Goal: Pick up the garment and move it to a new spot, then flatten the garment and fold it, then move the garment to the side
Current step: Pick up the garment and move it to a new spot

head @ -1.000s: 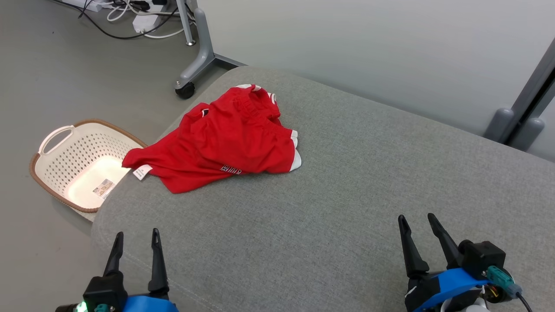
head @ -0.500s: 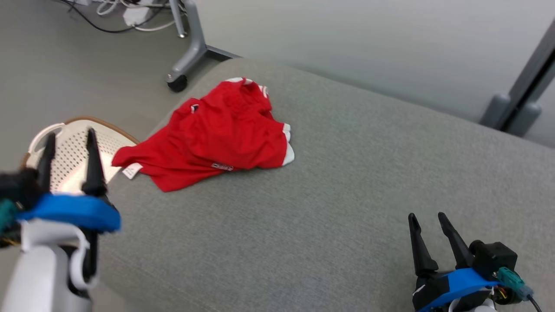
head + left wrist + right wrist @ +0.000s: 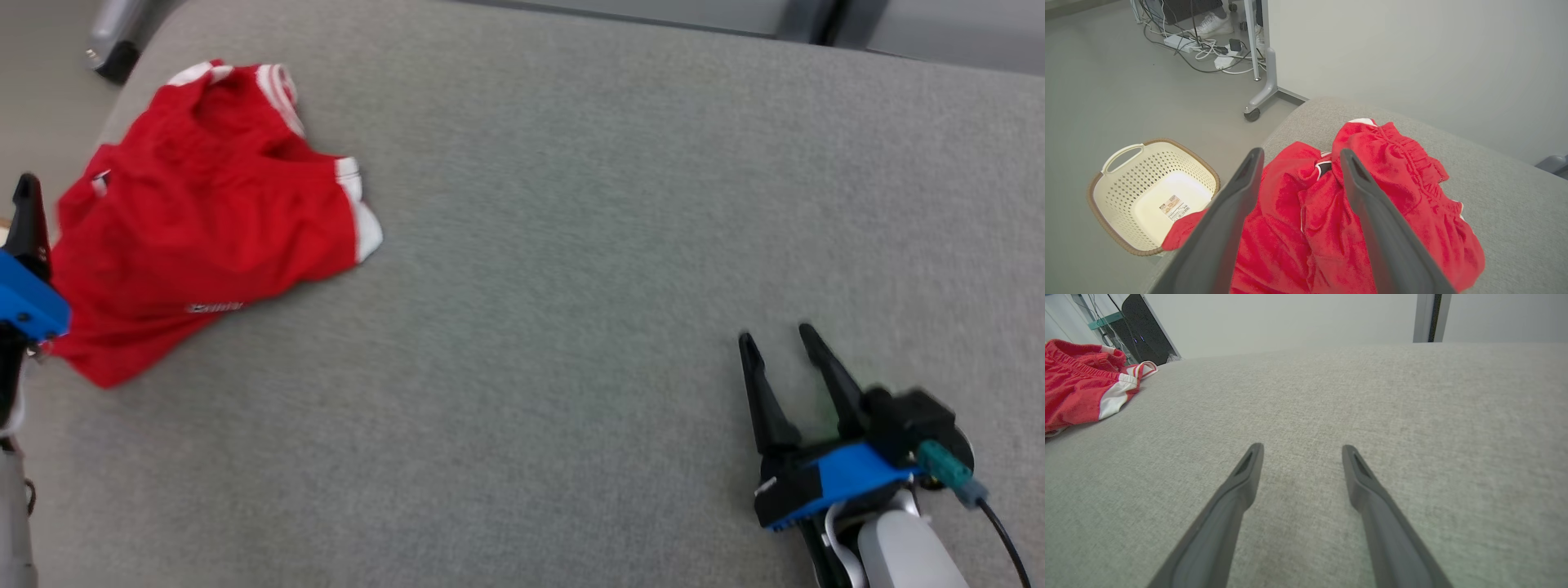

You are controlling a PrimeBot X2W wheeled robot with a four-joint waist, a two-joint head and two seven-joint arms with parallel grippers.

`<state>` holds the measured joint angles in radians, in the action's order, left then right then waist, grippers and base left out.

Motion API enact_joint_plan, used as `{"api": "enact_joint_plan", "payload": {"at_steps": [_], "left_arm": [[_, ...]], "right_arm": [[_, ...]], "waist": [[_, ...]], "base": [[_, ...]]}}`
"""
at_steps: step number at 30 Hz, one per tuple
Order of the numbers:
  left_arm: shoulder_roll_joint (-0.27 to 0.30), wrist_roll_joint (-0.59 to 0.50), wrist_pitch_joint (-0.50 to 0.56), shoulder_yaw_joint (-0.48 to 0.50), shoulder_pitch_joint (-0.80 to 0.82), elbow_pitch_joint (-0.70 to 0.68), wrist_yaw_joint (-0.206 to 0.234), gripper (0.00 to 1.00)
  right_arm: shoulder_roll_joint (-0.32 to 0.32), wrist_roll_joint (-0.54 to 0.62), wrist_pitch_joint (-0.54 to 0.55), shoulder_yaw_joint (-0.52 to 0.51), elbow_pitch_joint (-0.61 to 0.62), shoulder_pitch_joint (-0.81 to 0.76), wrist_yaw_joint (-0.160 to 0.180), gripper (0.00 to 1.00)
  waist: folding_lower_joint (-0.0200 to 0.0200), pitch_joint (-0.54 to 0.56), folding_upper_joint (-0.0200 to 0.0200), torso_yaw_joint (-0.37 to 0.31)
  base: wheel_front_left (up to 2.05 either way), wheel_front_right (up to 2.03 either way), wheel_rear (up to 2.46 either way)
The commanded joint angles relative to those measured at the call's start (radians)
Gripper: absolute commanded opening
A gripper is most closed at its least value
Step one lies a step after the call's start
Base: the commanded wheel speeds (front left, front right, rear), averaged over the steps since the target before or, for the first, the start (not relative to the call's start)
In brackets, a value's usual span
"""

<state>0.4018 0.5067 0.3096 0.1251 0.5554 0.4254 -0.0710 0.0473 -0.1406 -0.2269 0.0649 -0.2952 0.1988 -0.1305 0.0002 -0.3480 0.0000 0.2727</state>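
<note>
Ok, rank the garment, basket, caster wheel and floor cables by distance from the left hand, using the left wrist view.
1. Red garment, just beneath the left hand.
2. Basket, on the floor at the view's left.
3. Caster wheel, beyond the cushion corner.
4. Floor cables, farthest back.

Garment (image 3: 196, 220): red cloth, soft, matt, white trim. Cushion (image 3: 571, 245): grey woven fabric, coarse, matt. Basket (image 3: 1171, 165): cream perforated plastic, smooth. Fingers (image 3: 1237, 486): dark plastic, matt.
</note>
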Motion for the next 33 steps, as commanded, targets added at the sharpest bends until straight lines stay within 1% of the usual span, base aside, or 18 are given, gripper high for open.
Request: {"api": "enact_joint_plan", "payload": {"at_steps": [1, 2, 4, 5, 10, 11, 12, 15, 16, 17, 18, 20, 22, 24, 27, 29, 33], "left_arm": [[0.002, 0.014, 0.018, 0.008, 0.025, 0.013, -0.005, 1.00], [0.013, 0.023, 0.042, 0.010, 0.030, 0.033, -0.003, 1.00], [0.010, 0.040, 0.075, 0.011, 0.027, 0.052, 0.003, 1.00], [0.010, 0.040, 0.075, 0.011, 0.027, 0.052, 0.003, 1.00], [0.000, 0.081, 0.191, 0.007, 0.006, 0.094, 0.018, 1.00], [0.005, 0.080, 0.211, 0.003, 0.003, 0.096, 0.022, 0.25], [0.011, 0.076, 0.227, 0.000, -0.001, 0.097, 0.026, 0.00], [0.027, 0.074, 0.246, -0.001, -0.008, 0.084, 0.035, 0.00], [0.041, 0.061, 0.226, 0.003, -0.011, 0.062, 0.040, 0.00], [0.041, 0.061, 0.226, 0.003, -0.011, 0.062, 0.040, 0.00], [0.055, 0.050, 0.210, 0.001, -0.015, 0.037, 0.037, 0.00], [0.062, 0.045, 0.201, 0.003, -0.016, 0.020, 0.036, 0.00], [0.077, 0.039, 0.194, 0.001, -0.015, -0.017, 0.030, 0.00], [0.095, 0.029, 0.187, -0.004, -0.002, -0.058, 0.024, 0.00], [0.105, 0.037, 0.189, -0.008, 0.027, -0.133, 0.011, 0.00], [0.129, 0.026, 0.200, -0.020, 0.038, -0.187, 0.003, 0.00], [0.138, 0.037, 0.237, -0.050, 0.081, -0.304, -0.011, 0.00]], "right_arm": [[0.006, 0.010, 0.006, 0.000, 0.014, 0.020, 0.000, 1.00], [0.006, 0.010, 0.011, -0.003, 0.027, 0.031, 0.000, 1.00], [0.007, 0.004, 0.009, 0.000, 0.033, 0.037, 0.000, 1.00], [0.007, 0.004, 0.009, 0.000, 0.033, 0.037, 0.000, 1.00], [0.008, -0.002, 0.001, 0.001, 0.032, 0.048, 0.000, 1.00], [0.008, -0.003, 0.001, -0.001, 0.029, 0.047, 0.000, 1.00], [0.007, -0.005, -0.001, 0.002, 0.024, 0.047, 0.000, 1.00], [0.006, -0.016, -0.008, 0.008, 0.017, 0.044, 0.000, 1.00], [0.006, -0.024, -0.013, 0.011, 0.011, 0.040, 0.000, 1.00], [0.006, -0.024, -0.013, 0.011, 0.011, 0.040, 0.000, 1.00], [0.006, -0.035, -0.020, 0.012, 0.002, 0.038, 0.000, 1.00], [0.005, -0.043, -0.022, 0.013, -0.003, 0.033, 0.000, 1.00], [0.005, -0.059, -0.025, 0.015, -0.018, 0.019, 0.000, 1.00], [0.006, -0.075, -0.032, 0.016, -0.034, 0.007, 0.000, 1.00], [0.005, -0.103, -0.034, 0.020, -0.053, -0.012, 0.000, 1.00], [0.005, -0.117, -0.037, 0.023, -0.066, -0.031, 0.000, 1.00], [0.006, -0.140, -0.039, 0.023, -0.083, -0.062, 0.000, 1.00]], "waist": [[-0.0002, -0.029, 0.0000, -0.016], [-0.0002, -0.061, 0.0000, -0.039], [-0.0002, -0.082, 0.0000, -0.062], [-0.0002, -0.082, 0.0000, -0.062], [-0.0002, -0.099, 0.0000, -0.098], [-0.0002, -0.097, 0.0000, -0.103], [-0.0002, -0.092, 0.0000, -0.109], [-0.0002, -0.068, 0.0000, -0.121], [-0.0002, -0.044, 0.0000, -0.126], [-0.0002, -0.044, 0.0000, -0.126], [-0.0002, -0.013, 0.0000, -0.131], [-0.0002, 0.004, 0.0000, -0.134], [-0.0002, 0.044, 0.0000, -0.139], [-0.0002, 0.090, 0.0000, -0.145], [-0.0002, 0.158, 0.0000, -0.159], [-0.0002, 0.201, 0.0000, -0.170], [-0.0002, 0.274, 0.0000, -0.198]], "base": [[0.00, 0.00, 0.00], [0.00, 0.00, 0.00], [0.00, 0.00, 0.00], [0.00, 0.00, 0.00], [0.00, 0.00, 0.00], [0.00, 0.00, 0.00], [0.00, 0.00, 0.00], [0.00, 0.00, 0.00], [0.00, 0.00, 0.00], [0.00, 0.00, 0.00], [0.00, 0.00, 0.00], [0.00, 0.00, 0.00], [0.00, 0.00, 0.00], [0.00, 0.00, 0.00], [0.00, 0.00, 0.00], [0.00, 0.00, 0.00], [0.00, 0.00, 0.00]]}}
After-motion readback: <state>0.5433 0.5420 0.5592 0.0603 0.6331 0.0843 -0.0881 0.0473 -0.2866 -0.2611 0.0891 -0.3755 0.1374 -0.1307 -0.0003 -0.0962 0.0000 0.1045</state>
